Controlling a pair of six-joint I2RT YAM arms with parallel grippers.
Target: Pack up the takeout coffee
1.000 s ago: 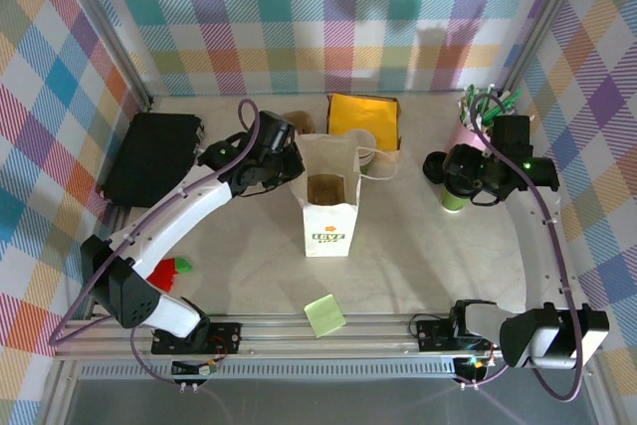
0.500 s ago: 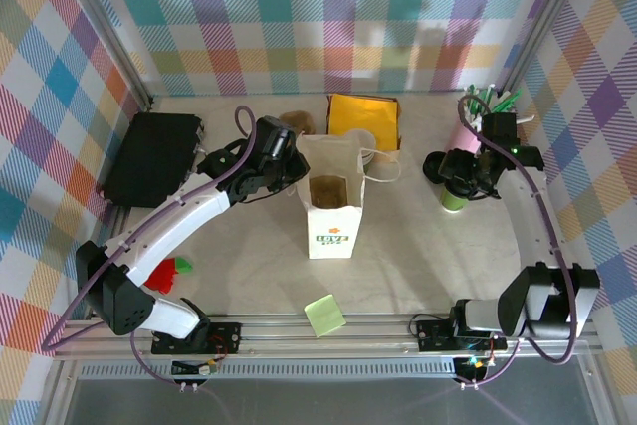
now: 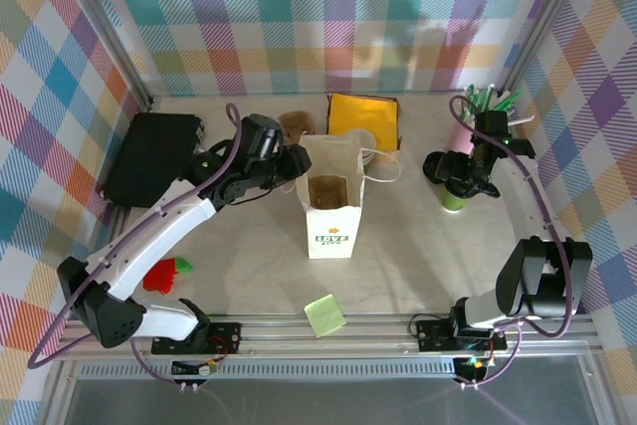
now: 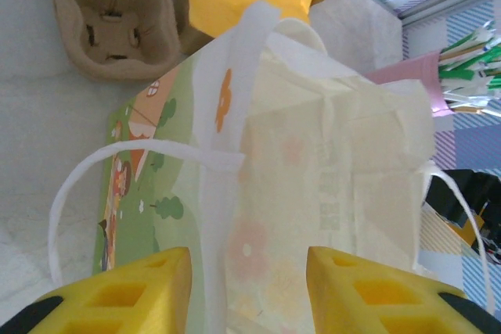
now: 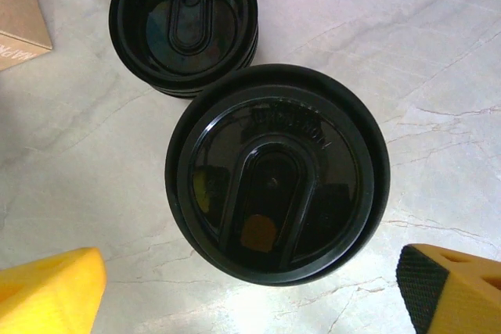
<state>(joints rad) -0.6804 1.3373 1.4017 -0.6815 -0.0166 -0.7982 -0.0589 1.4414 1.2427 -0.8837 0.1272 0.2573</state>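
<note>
The paper bag (image 3: 328,196) is standing in the middle of the table (image 3: 418,266), blocking the way across. Near the right edge a spare lid (image 5: 184,21) is crowding the coffee cup (image 5: 275,174), perhaps touching it; its other sides are lying open.

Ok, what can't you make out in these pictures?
Right wrist view: takeout coffee seen straight down, so its sides are hidden.
Top view: contents of the paper bag, too small and shadowed.
Left wrist view: pink cup, mostly hidden behind the bag.
</note>
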